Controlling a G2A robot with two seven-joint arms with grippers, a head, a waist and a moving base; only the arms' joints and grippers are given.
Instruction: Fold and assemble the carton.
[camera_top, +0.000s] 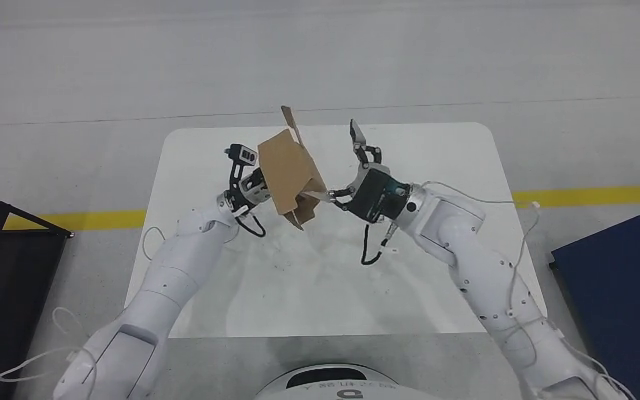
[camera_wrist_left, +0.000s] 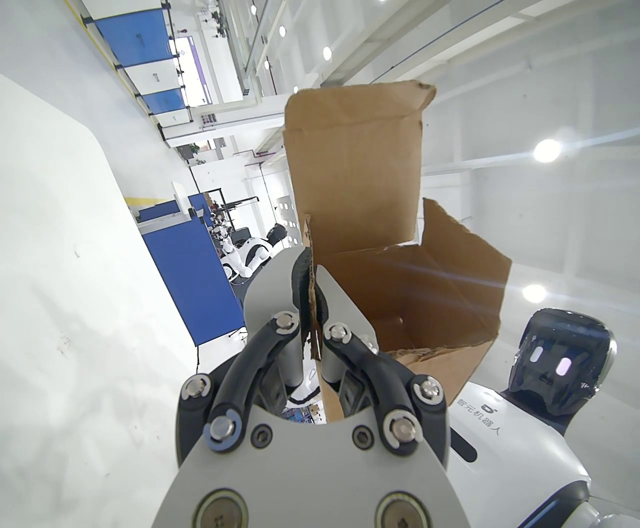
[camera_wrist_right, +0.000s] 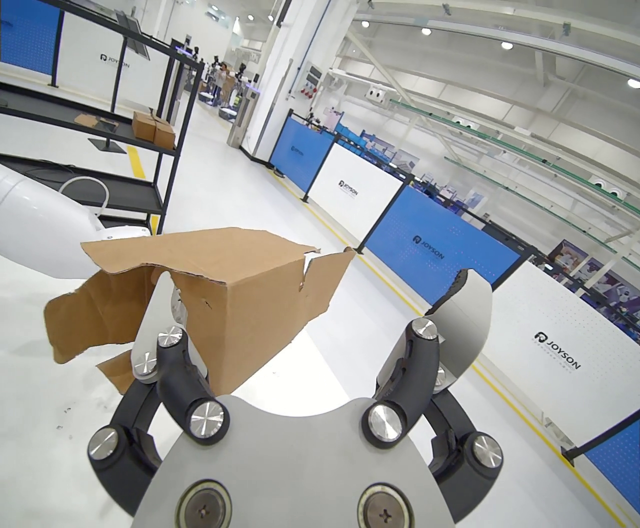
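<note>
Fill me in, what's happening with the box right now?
The left gripper is shut on a wall edge of the brown cardboard carton, holding it above the white table. The carton is partly opened, flaps loose. The right gripper is open beside it, one finger at a flap.

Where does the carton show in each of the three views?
Top view: carton held up above the white table's far half.
Left wrist view: carton edge clamped in the left gripper, open side toward the camera.
Right wrist view: carton beside one finger of the open right gripper.
Shared landmark: the white table under it.
</note>
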